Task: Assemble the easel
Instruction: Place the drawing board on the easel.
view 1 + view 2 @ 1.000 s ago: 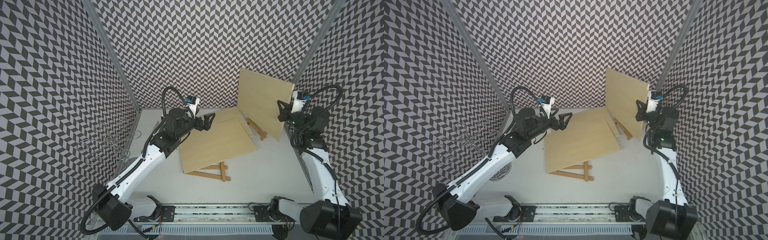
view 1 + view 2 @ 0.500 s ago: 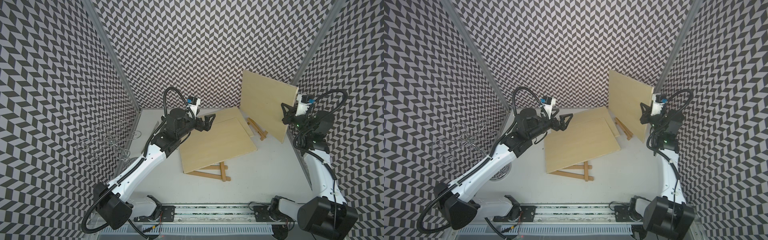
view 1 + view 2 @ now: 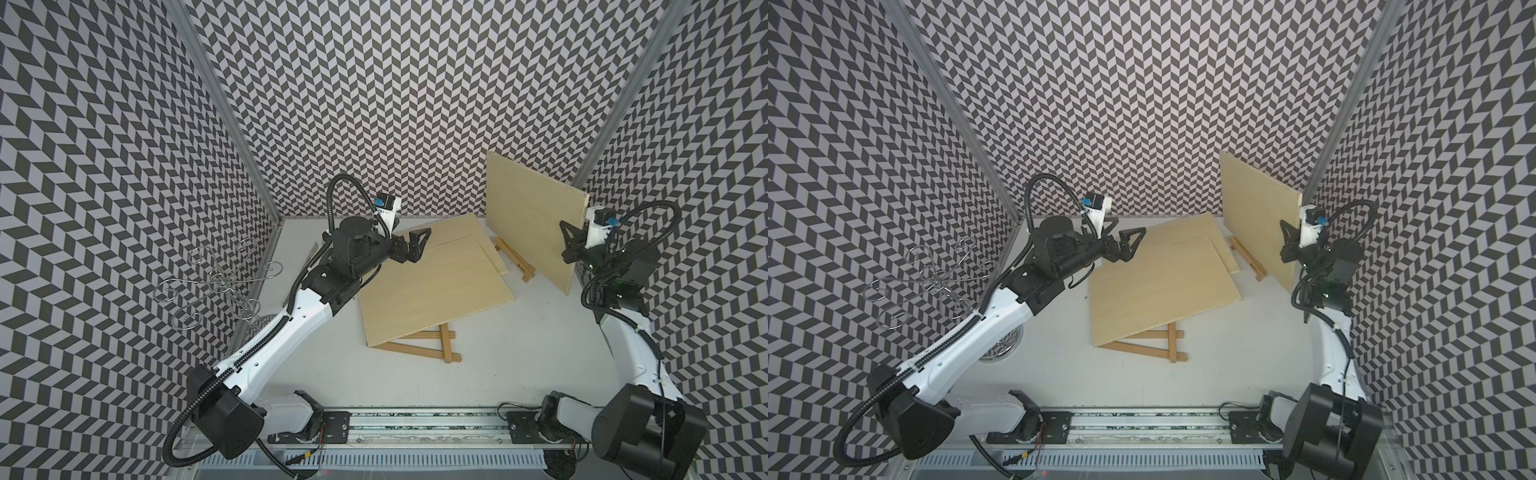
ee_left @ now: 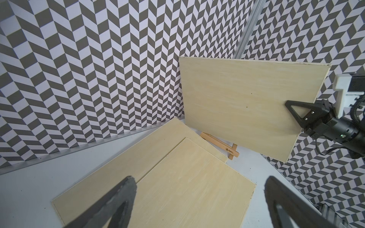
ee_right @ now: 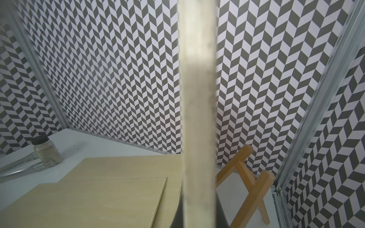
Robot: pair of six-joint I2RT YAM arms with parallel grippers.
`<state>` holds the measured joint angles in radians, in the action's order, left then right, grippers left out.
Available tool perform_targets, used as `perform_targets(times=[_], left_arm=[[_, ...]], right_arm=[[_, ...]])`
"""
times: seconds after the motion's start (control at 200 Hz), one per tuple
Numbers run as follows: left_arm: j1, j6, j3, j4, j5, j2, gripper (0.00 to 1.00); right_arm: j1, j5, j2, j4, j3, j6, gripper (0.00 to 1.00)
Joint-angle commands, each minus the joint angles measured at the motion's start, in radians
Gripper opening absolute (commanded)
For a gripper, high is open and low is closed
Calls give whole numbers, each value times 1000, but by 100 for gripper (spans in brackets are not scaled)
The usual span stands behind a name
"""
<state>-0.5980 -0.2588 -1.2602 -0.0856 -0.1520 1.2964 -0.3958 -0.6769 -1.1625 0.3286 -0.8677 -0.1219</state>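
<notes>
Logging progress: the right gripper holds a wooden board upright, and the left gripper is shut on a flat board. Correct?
No: the left gripper is open, holding nothing, as the left wrist view shows. The right gripper does hold the wooden board upright.

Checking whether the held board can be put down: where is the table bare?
Bare: the table strip between the front frame and the rail, and the patch between the flat boards and the right arm. Crowded: the back, where the flat boards, the back frame and the upright board in the right gripper sit close.
</notes>
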Motion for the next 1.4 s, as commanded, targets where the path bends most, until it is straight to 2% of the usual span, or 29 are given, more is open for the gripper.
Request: perform_targets(times=[0.0,0.245,0.496,0.641,1.287,1.397], left_arm=[[-3,6,-4,-11,-4,6,99],[-3,9,-7,-18,-5,7,99],[-2,16,-19,-25,4,11,99],[0,12,-24,-24,9,11,99],[0,30,-76,-35,10,42,99],[1,33,-98,-36,4,61,99]], right_arm=[[-36,-44,38,221,34,-71,0],[-85,-67,-31,238,105,-87,0],[-149,-163,-128,351,172,-56,0],[-155,-148,-170,364,212,-83,0],[-258,-290,-341,313,107,-64,0],[-267,-307,-370,244,67,-103,0]])
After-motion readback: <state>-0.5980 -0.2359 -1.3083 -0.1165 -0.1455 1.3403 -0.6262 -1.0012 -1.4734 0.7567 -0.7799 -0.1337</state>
